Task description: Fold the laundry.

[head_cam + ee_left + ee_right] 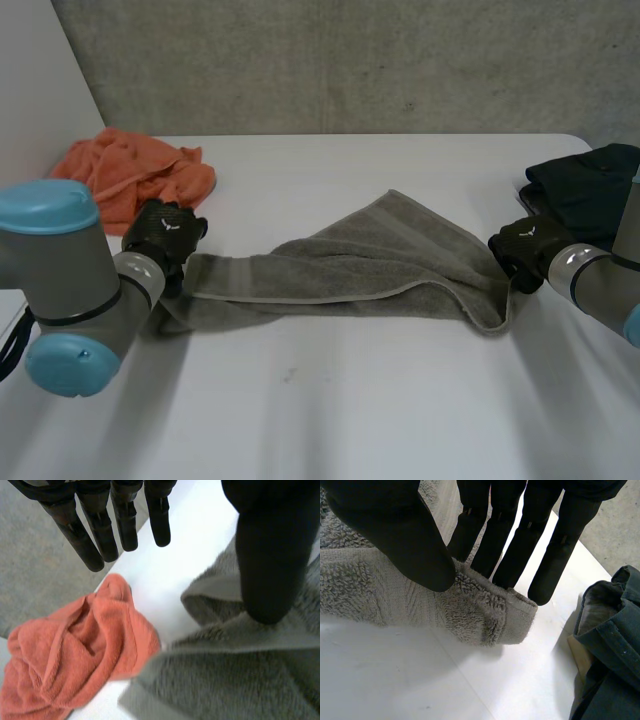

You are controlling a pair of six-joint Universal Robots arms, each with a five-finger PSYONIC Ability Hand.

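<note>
The grey towel (360,262) lies on the white table (330,400), long axis running hand to hand: the right hand (395,530) pinches its right-end corner between thumb and straight fingers, while the left hand (270,555) sits open at the left end, thumb alone on the cloth.

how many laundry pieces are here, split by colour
orange towel: 1
grey towel: 1
dark green garment: 1
total: 3
</note>
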